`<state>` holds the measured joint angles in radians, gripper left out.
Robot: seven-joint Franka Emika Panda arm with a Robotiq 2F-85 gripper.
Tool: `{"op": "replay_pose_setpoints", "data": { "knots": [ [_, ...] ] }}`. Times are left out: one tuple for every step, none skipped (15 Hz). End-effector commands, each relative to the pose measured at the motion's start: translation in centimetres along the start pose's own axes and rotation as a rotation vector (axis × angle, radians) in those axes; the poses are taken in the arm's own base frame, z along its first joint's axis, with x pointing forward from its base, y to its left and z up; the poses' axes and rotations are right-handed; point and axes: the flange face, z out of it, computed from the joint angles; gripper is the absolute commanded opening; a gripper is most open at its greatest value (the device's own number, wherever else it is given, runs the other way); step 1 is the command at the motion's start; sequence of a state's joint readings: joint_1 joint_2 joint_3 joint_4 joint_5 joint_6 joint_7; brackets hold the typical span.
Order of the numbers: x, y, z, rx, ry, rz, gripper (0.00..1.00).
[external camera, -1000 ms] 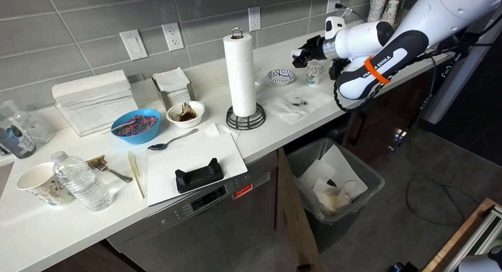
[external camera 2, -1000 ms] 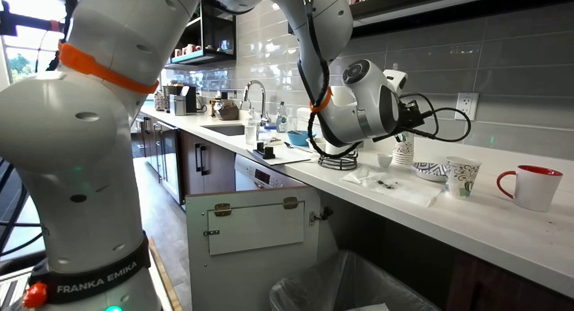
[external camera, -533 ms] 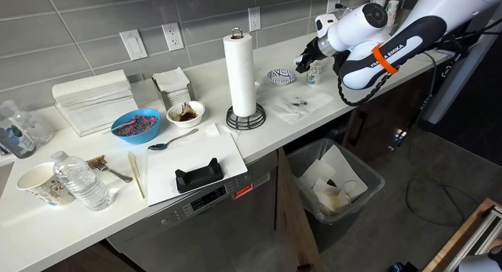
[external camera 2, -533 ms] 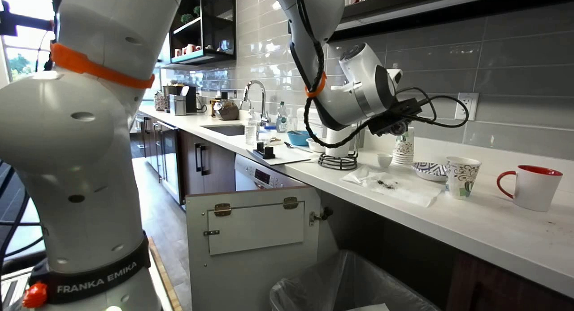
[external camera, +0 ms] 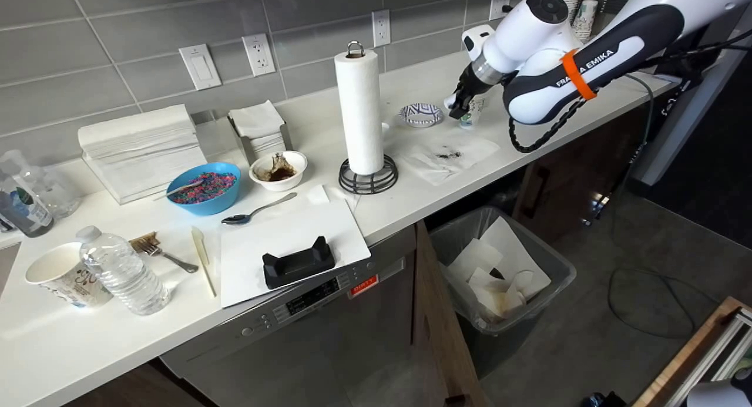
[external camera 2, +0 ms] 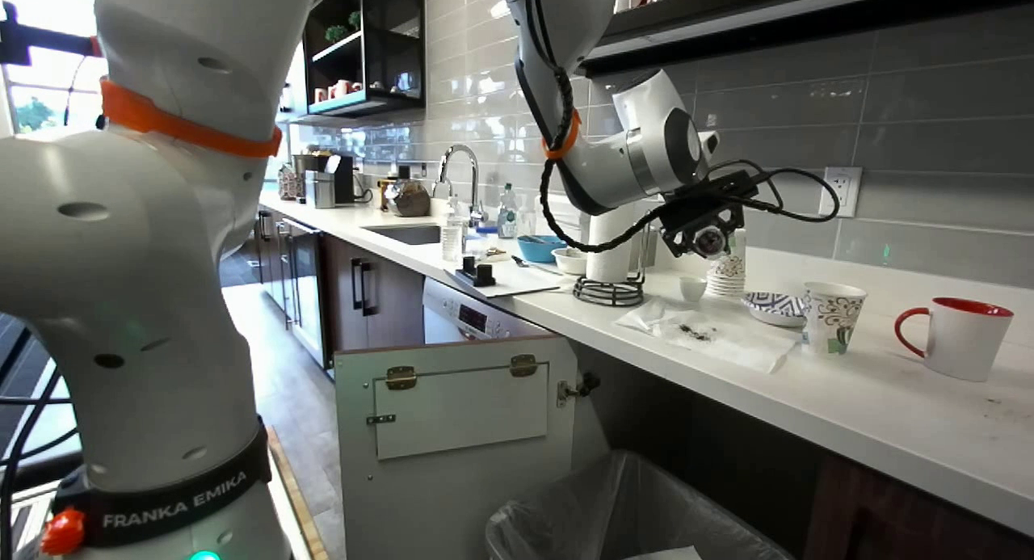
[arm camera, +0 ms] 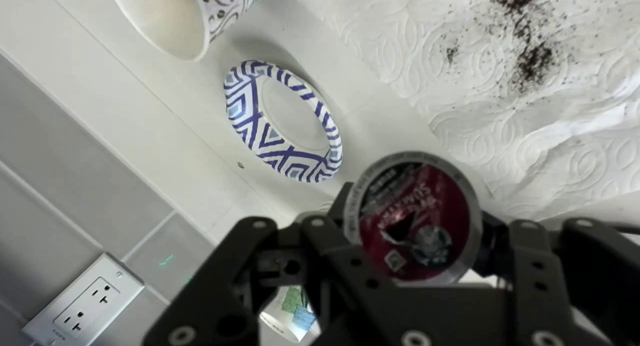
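My gripper (external camera: pixel 458 105) is shut on a coffee pod with a red, punctured foil lid (arm camera: pixel 445 201); its pale body also shows at the fingertips in an exterior view (external camera: pixel 449 101). The gripper tilts downward above the counter and holds the pod in the air. A bowl with a blue-and-white pattern (arm camera: pixel 245 111) and a printed paper cup (arm camera: pixel 227 11) stand below it. A white paper towel (arm camera: pixel 440 56) with dark grounds (arm camera: pixel 535 61) lies flat nearby. In an exterior view the pod's round face shows between the fingers, below the gripper's camera mount (external camera 2: pixel 699 229).
A paper towel roll (external camera: pixel 361 119) stands upright on a wire stand. A white mug with red inside (external camera 2: pixel 965 342) stands past the paper cup. An open cabinet door (external camera 2: pixel 452 495) and a lined bin (external camera: pixel 567 272) are below the counter edge. A blue bowl (external camera: pixel 211 206) stands farther along.
My gripper has tilted from nearly level to pointing down. The pod has moved down and slightly to the right in an exterior view, still held. The objects on the counter have not moved.
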<state>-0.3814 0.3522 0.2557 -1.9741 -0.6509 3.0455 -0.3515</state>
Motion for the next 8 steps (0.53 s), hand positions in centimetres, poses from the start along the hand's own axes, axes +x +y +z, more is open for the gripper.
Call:
{"op": "replay_pose_setpoints", "data": {
  "knots": [
    [-1.0, 1.3, -1.0, 0.034, -0.076, -0.055, 0.14],
    [-1.2, 1.7, -1.1, 0.046, -0.096, -0.070, 0.14],
    [-1.6, 2.3, -1.2, 0.052, -0.123, -0.084, 0.14],
    [-2.0, 2.8, -1.3, 0.061, -0.149, -0.095, 0.14],
    [-2.3, 3.3, -1.4, 0.068, -0.173, -0.103, 0.14],
    [-2.7, 3.8, -1.5, 0.075, -0.199, -0.112, 0.14],
    [-3.0, 4.3, -1.7, 0.076, -0.223, -0.120, 0.14],
    [-3.3, 4.8, -1.8, 0.080, -0.241, -0.124, 0.14]
  ]
}}
